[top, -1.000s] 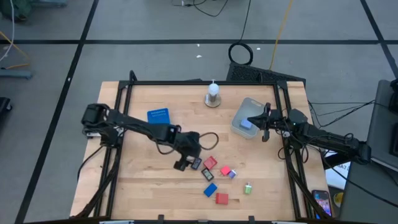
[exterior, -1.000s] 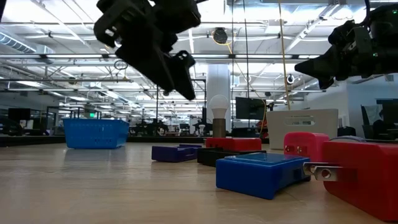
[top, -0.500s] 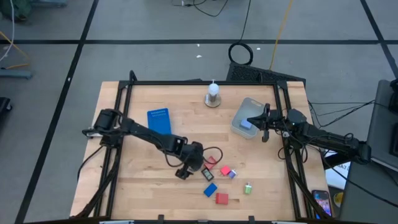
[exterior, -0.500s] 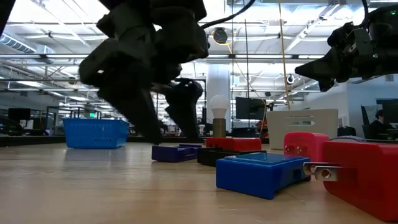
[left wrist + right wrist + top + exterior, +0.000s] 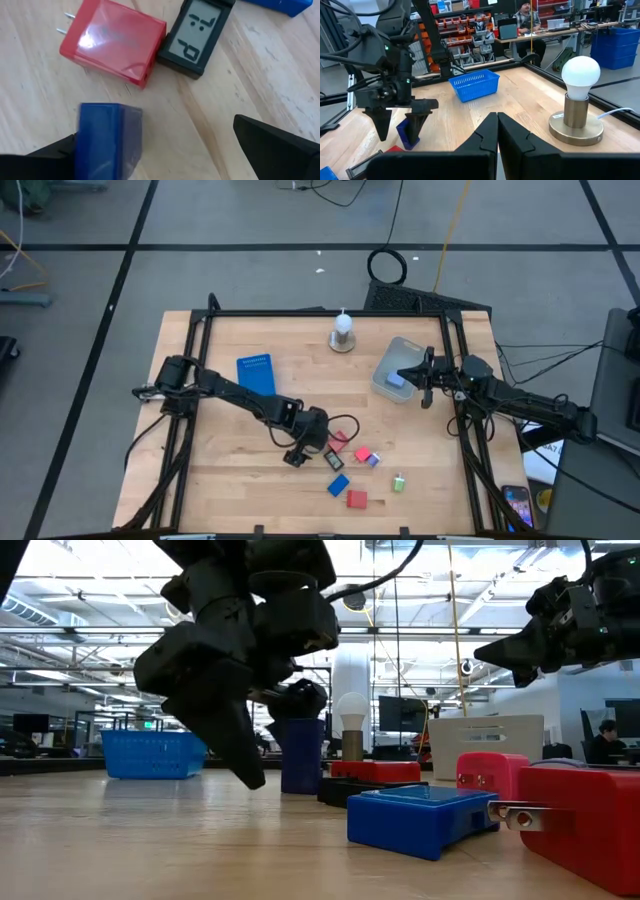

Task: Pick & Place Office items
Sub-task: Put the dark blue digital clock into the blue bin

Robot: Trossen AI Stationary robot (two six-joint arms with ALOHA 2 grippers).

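Note:
A dark blue block (image 5: 107, 142) stands on end on the table between the fingers of my open left gripper (image 5: 155, 145); it also shows in the low view (image 5: 302, 755). Beside it lie a red block with prongs (image 5: 112, 42) and a black piece (image 5: 195, 37). More small pieces lie nearby: red (image 5: 357, 499), blue (image 5: 337, 485), green (image 5: 398, 482). My left gripper (image 5: 298, 456) is low over the table's middle. My right gripper (image 5: 403, 372) is shut and empty above the grey tub (image 5: 385, 360), which holds a pale blue piece (image 5: 397, 381). My left gripper touches the dark blue block with the inner side of one finger (image 5: 40, 155), against the block's side (image 5: 82, 145). The other finger (image 5: 280, 145) stands well clear of it. The fingers come from above, slanting down. The block stands upright, its lower end on the table.
A light bulb on a round base (image 5: 343, 332) stands at the far middle. A blue box (image 5: 256, 372) lies at the far left. A black frame (image 5: 300, 313) runs around the table. A person sits in the room behind (image 5: 527, 15).
My left gripper has come down and toward the near edge, to the pieces at the table's middle. The dark blue block, which lay flat on the table, has been tipped up and now stands on end between the open fingers.

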